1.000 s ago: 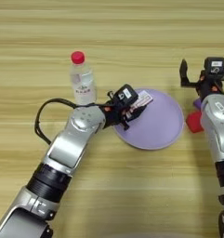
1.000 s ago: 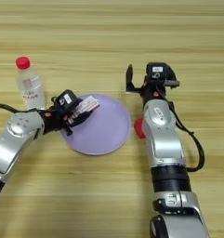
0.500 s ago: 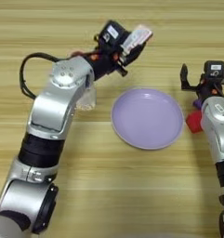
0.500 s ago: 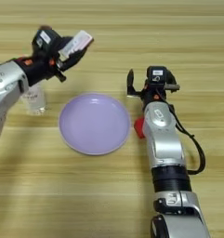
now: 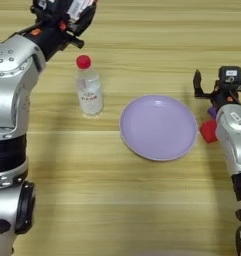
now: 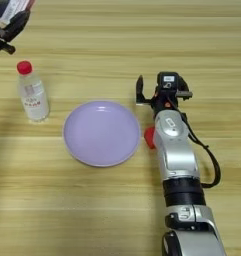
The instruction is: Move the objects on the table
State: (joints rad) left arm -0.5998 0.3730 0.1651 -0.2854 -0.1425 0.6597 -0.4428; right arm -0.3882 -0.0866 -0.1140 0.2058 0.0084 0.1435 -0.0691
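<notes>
The left gripper [image 5: 74,12], raised at the far left above the light wooden table with long grain stripes [image 5: 117,200], is clamped on a small white box with red print. Below it a small clear plastic bottle with a smooth red cap and white label [image 5: 89,87] stands upright; its print is too small to read. To its right lies a round, glossy, pale purple plate [image 5: 158,127], bare. A red cube [image 5: 208,131] sits just beside the plate's right rim, partly hidden by the right arm. The right gripper [image 6: 151,91] rests there, black fingers spread open, holding nothing.
</notes>
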